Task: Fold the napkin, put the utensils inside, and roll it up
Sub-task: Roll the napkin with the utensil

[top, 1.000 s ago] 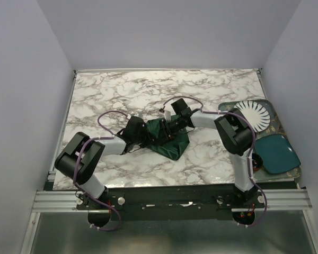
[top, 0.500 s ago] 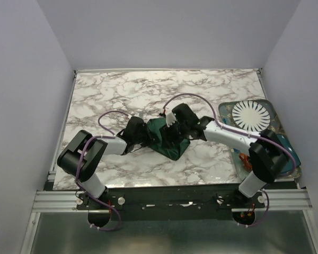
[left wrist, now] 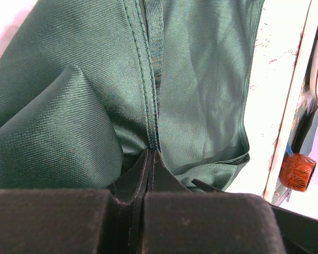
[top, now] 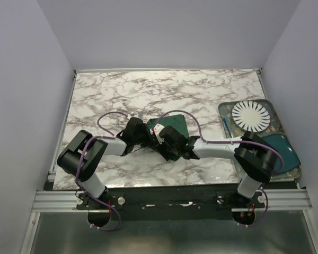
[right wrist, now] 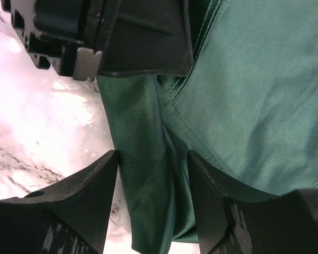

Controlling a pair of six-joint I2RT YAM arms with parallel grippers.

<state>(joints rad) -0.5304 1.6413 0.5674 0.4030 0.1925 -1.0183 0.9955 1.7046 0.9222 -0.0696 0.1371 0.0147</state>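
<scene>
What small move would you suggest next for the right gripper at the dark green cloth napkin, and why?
Probably close the right gripper on the ridge of the dark green cloth napkin lying between its open jaws. The left gripper is shut on the stitched hem, so a second grip should let both arms fold it.

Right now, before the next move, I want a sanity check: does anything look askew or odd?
The napkin is bunched in uneven folds, not flat. The left gripper pinches its hem; the right gripper straddles a ridge, jaws apart. No fork shows in any view.
</scene>
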